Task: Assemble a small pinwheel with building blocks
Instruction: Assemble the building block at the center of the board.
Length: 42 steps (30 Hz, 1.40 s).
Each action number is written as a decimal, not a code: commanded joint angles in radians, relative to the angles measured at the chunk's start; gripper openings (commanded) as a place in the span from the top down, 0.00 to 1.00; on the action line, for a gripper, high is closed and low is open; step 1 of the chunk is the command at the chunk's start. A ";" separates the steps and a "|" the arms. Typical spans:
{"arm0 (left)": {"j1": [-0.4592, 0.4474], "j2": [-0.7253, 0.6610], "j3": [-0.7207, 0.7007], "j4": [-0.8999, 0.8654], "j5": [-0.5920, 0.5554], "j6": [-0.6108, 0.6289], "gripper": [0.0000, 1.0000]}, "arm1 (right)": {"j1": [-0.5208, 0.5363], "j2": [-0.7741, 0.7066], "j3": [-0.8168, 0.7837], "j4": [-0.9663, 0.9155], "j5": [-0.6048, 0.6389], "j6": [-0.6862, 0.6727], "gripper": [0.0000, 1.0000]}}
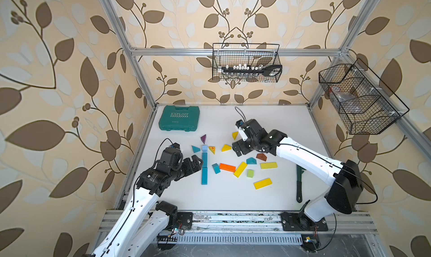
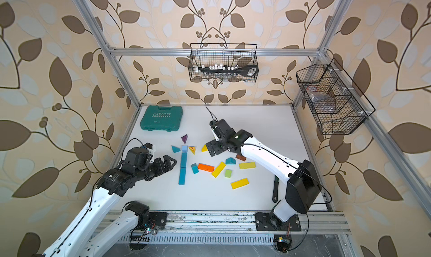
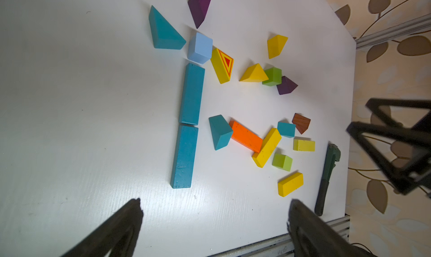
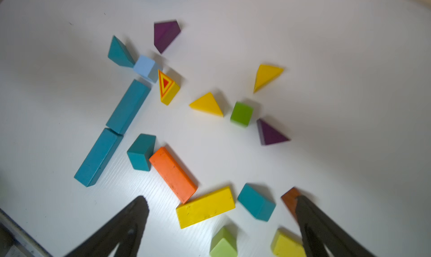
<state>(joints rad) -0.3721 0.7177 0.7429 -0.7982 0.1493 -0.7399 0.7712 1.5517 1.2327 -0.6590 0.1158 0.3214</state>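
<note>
Two teal bars [image 1: 204, 160] [image 1: 204, 176] lie end to end on the white table. At their far end sits a pale blue cube [image 1: 204, 148]. Around it lie a teal wedge [image 1: 195, 149], a purple wedge [image 1: 203, 138] and a yellow wedge with a red triangle [image 1: 212, 149]. Loose building blocks, among them an orange bar [image 1: 227, 167] and yellow bars [image 1: 240, 169], lie to the right. My left gripper [image 1: 199, 166] [image 3: 215, 203] stands open beside the teal bars and holds nothing. My right gripper [image 1: 236, 146] [image 4: 221, 200] hovers open and empty over the loose blocks, near a plain yellow wedge [image 1: 226, 148].
A teal tool case [image 1: 179, 118] lies at the back left. A dark green wrench [image 1: 299, 183] lies near the right edge under the right arm. Wire baskets hang on the back wall [image 1: 246, 62] and the right wall [image 1: 359, 99]. A metal rail [image 1: 233, 217] runs along the front.
</note>
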 commanded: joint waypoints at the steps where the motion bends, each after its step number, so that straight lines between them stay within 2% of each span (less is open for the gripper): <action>1: 0.009 -0.002 0.056 -0.070 -0.048 0.034 0.01 | 0.059 -0.089 -0.154 0.000 -0.046 0.316 0.06; 5: 0.009 0.003 0.068 -0.066 -0.055 0.048 0.01 | 0.099 -0.140 -0.295 0.065 -0.066 0.455 0.14; 9: 0.009 0.043 0.130 -0.084 -0.054 0.084 0.01 | 0.111 -0.124 -0.330 0.107 -0.067 0.514 0.18; 14: 0.009 0.080 0.179 -0.111 -0.089 0.142 0.01 | 0.111 -0.010 -0.257 0.134 -0.108 0.502 0.22; 22: 0.009 0.098 0.176 -0.107 -0.097 0.172 0.01 | 0.106 0.179 -0.136 0.105 -0.074 0.522 0.22; 24: 0.009 0.092 0.171 -0.107 -0.099 0.172 0.01 | 0.091 0.218 -0.117 0.097 -0.067 0.535 0.25; 31: 0.009 0.075 0.158 -0.094 -0.087 0.169 0.01 | 0.024 0.255 -0.102 0.084 -0.040 0.532 0.27; 37: 0.009 0.086 0.156 -0.091 -0.085 0.171 0.01 | -0.004 0.310 -0.072 0.090 -0.054 0.503 0.43; 42: 0.009 0.091 0.154 -0.090 -0.083 0.170 0.01 | -0.005 0.338 -0.040 0.086 -0.049 0.483 0.48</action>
<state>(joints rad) -0.3721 0.8059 0.8921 -0.8967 0.0769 -0.5865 0.7673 1.8553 1.1645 -0.5568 0.0536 0.8230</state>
